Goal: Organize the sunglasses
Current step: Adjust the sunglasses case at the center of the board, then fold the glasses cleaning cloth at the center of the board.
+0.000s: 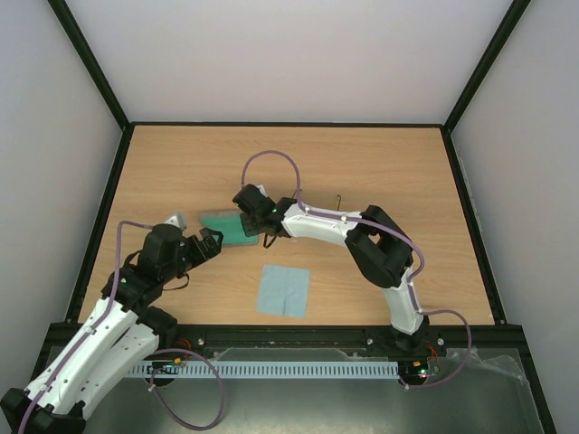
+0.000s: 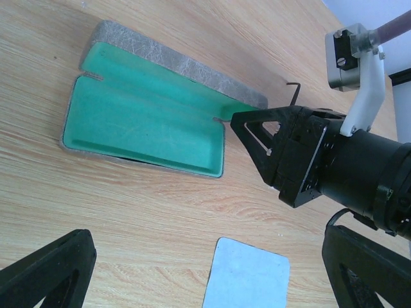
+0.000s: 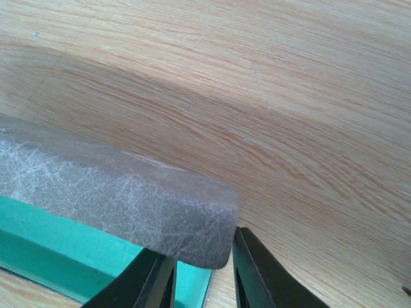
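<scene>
My left gripper (image 2: pixel 209 236) is released, fingers spread wide, nothing in it. It hovers over the desk (image 2: pixel 160 205) near the case. The blue cloth (image 2: pixel 247 276) sits just under and ahead of it.

The grey case (image 2: pixel 148 122) is ahead of the left gripper, open with the green lining up. Its long axis runs across my view and the tray holds nothing.

My right gripper (image 3: pixel 204 260) is at the case's right end. It looks clenched on the grey lid edge: in the wrist view the felt corner sits right in the narrow gap between the fingers.

Of the sunglasses (image 2: pixel 297 90) I only see a thin dark wire hook poking up. It is past the right gripper on its wrist side, away from the case, just beyond my right forearm. The lenses and the rest of the frame are hidden by that arm, so I can't tell their long axis.

My judgement is that the glasses are not yet in the case. The right arm is much nearer, but it is busy with the lid. The left gripper is free but has the case and the right gripper between it and the glasses. Any reach from the left has to go around the right wrist.
</scene>
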